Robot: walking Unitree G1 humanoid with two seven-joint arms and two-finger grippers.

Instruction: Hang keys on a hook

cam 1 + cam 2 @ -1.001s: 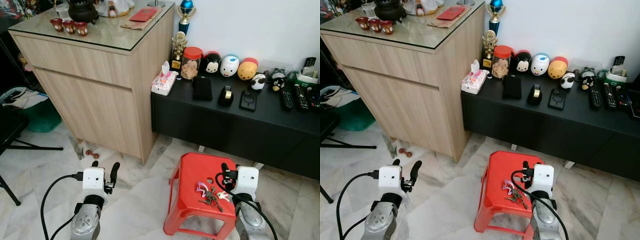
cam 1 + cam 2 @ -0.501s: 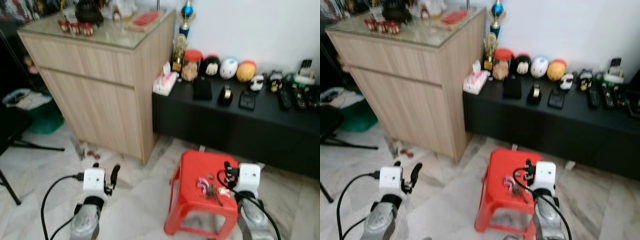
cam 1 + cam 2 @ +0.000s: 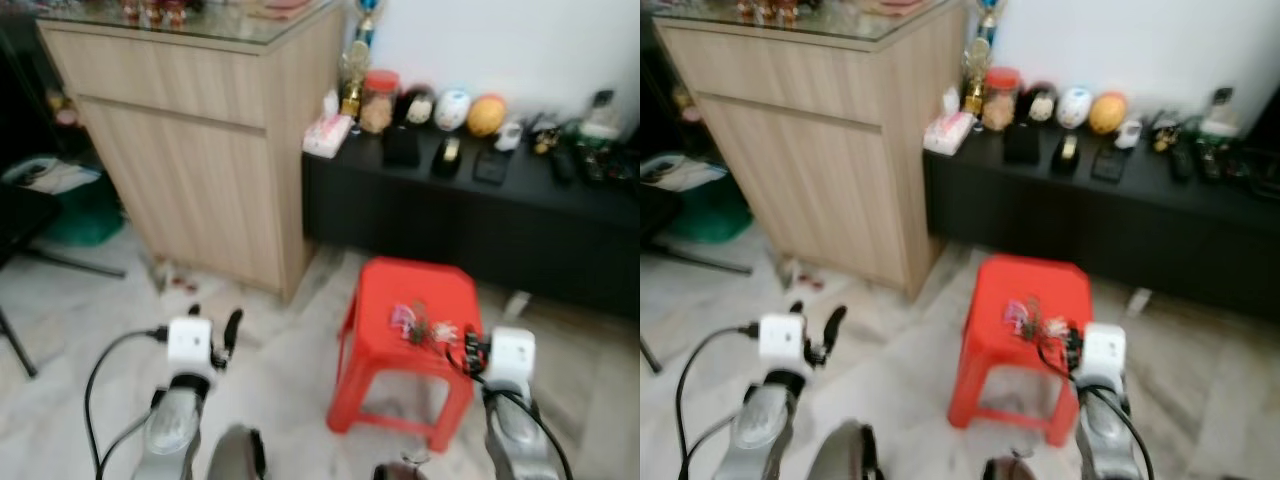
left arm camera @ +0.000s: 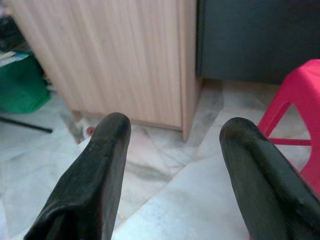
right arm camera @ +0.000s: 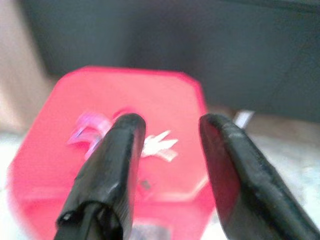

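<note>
A bunch of keys (image 3: 421, 326) with a pink tag lies on top of a red plastic stool (image 3: 372, 352) on the marble floor. My right gripper (image 3: 470, 350) is open at the stool's near right edge, just short of the keys. In the right wrist view its two fingers (image 5: 119, 150) frame the keys (image 5: 157, 142), with the pink tag (image 5: 86, 131) beyond one finger. My left gripper (image 3: 214, 322) hangs open over the bare floor, left of the stool, and holds nothing (image 4: 175, 132).
A tall wooden cabinet (image 3: 200, 140) stands at the back left. A low black console (image 3: 470, 220) behind the stool carries toys, a tissue pack and remotes. A green bin (image 3: 75, 205) and black stand legs (image 3: 60, 260) sit at the far left.
The whole picture has shifted and blurred, so the camera has moved back and tilted down. The right gripper, earlier over the stool top beside the keys, now sits at its near edge.
</note>
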